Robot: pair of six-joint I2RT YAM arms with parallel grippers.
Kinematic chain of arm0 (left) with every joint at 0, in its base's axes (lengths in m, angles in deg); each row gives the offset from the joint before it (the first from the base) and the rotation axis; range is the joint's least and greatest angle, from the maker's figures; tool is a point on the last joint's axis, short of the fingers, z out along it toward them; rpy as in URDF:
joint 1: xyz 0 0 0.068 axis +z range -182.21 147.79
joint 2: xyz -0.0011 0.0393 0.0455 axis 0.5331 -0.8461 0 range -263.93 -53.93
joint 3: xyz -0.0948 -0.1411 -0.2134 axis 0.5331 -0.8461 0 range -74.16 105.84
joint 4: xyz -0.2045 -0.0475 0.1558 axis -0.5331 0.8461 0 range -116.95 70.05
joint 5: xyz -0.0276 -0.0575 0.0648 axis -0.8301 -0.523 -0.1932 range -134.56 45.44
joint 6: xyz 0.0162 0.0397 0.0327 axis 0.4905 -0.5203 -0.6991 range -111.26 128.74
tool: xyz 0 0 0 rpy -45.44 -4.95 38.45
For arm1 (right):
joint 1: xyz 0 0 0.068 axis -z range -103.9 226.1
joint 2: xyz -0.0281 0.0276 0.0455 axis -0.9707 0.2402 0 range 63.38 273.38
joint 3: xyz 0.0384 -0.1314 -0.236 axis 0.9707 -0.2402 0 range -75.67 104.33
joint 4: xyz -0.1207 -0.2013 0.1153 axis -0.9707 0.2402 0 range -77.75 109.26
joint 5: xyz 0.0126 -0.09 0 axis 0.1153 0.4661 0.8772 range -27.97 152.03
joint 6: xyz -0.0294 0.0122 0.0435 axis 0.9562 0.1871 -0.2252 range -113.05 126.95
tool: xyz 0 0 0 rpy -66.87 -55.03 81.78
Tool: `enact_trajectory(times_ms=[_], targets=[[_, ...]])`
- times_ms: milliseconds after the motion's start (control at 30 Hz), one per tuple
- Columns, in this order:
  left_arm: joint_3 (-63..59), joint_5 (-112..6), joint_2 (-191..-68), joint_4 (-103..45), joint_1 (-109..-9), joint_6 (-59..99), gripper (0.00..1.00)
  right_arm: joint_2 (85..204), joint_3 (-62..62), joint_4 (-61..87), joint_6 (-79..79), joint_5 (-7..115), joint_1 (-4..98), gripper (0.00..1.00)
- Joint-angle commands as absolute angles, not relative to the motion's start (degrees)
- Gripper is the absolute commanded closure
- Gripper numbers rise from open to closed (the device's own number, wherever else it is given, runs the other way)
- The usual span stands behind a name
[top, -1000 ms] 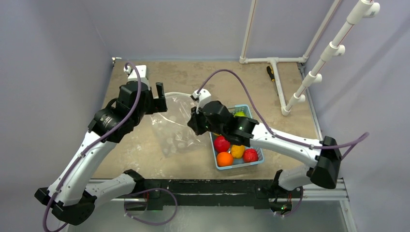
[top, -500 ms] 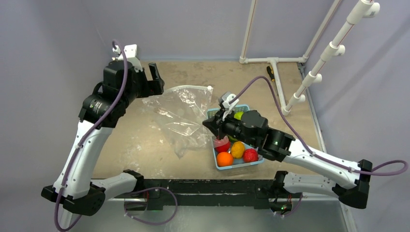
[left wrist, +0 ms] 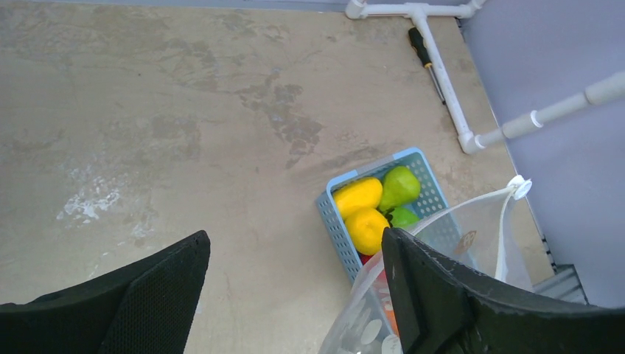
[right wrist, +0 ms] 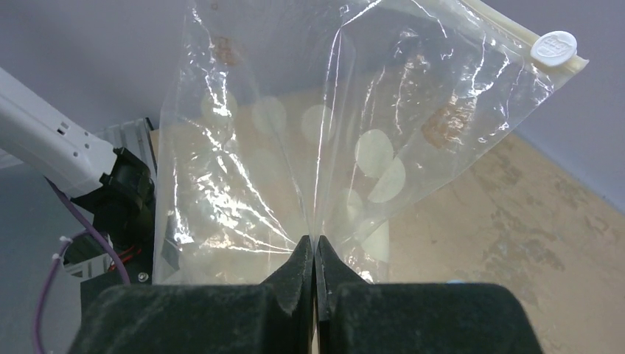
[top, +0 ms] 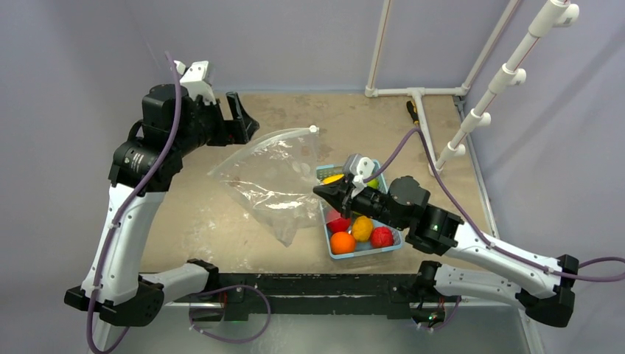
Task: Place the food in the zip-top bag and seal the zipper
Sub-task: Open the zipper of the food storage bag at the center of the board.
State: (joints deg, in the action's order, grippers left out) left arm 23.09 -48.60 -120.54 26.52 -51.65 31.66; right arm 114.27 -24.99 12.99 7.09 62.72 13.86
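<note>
The right gripper [right wrist: 315,249] has its two black fingers pressed together on a fold of the zip-top bag [top: 271,175], pinching the clear dotted film. From that pinch the bag fans out ahead of the fingers. Its zipper [top: 284,133] runs along the far edge and ends in a round white slider [right wrist: 558,46], up and to the right of the fingertips.

The left gripper [left wrist: 295,240] hangs raised at the bag's other side. Its fingers are spread wide, with nothing gripped between them. The bag's mouth edge runs past its right fingertip to the finger's inner side; whether the two touch cannot be told.

The toy fruits [left wrist: 366,227], yellow, green, red and orange, all sit in the light-blue basket [left wrist: 333,225]. The basket is beneath the right gripper's body and ahead of the left gripper's right finger. A screwdriver [left wrist: 420,46] lies farther off, beside the white pipe frame [left wrist: 442,81].
</note>
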Motion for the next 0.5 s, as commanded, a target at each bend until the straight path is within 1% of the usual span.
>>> enact_trajectory(times_ms=[0,100,267,467], targets=[[21.79,-55.01,-117.56,26.34,-51.14,30.94,0.16,112.19,-25.52,7.81,13.22,58.88,13.7,1.0],[19.37,-59.57,-116.03,25.22,-51.19,31.56,0.19,112.52,-25.8,7.65,14.49,58.67,13.7,1.0],[17.45,-63.63,-113.82,23.98,-51.11,31.74,0.22,112.86,-25.19,8.84,15.8,56.66,13.7,1.0],[14.54,-66.27,-111.77,23.85,-51.15,31.61,0.29,112.26,-24.21,9.79,17.76,55.1,13.7,1.0]])
